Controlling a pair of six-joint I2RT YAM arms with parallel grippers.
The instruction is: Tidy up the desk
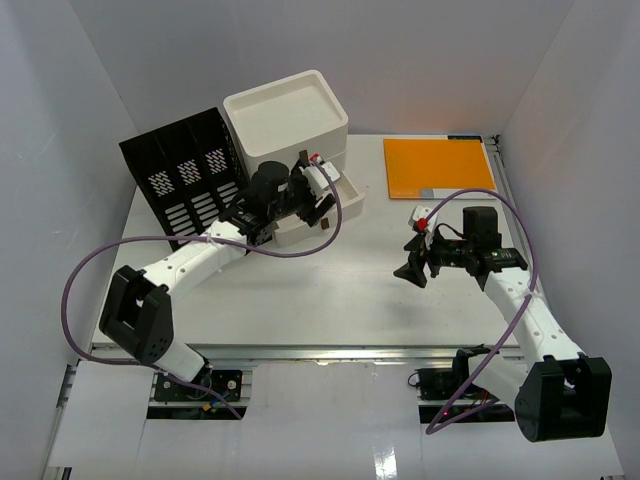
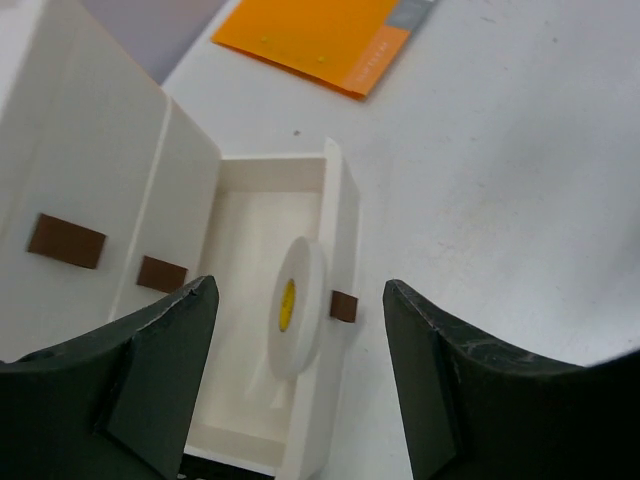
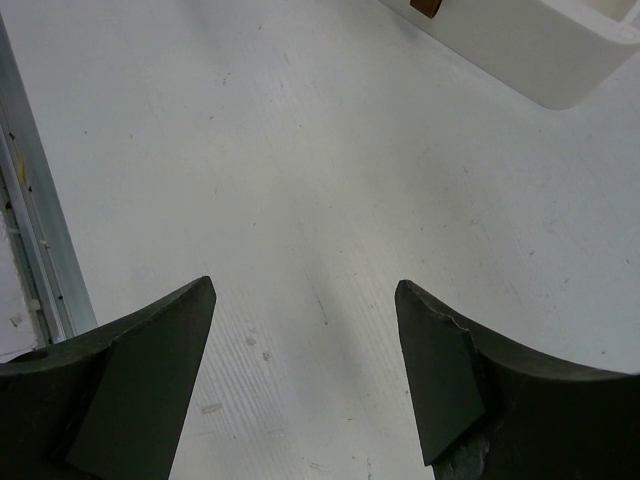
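Note:
The white desk (image 1: 330, 300) holds a white three-drawer box (image 1: 285, 120) at the back. Its bottom drawer (image 1: 345, 200) is pulled open. In the left wrist view a white tape roll (image 2: 297, 305) with a yellow core stands on edge inside that drawer (image 2: 245, 250), against its front wall. My left gripper (image 1: 324, 202) hovers just above the open drawer, open and empty (image 2: 298, 288). My right gripper (image 1: 415, 270) is open and empty over bare desk (image 3: 300, 150) right of centre, as the right wrist view (image 3: 305, 288) shows.
A black slotted file organizer (image 1: 185, 180) stands left of the box. An orange folder (image 1: 438, 165) lies flat at the back right, also in the left wrist view (image 2: 320, 35). A drawer corner (image 3: 530, 50) shows ahead of the right gripper. White walls enclose the desk; a metal rail (image 1: 320, 352) runs along the front.

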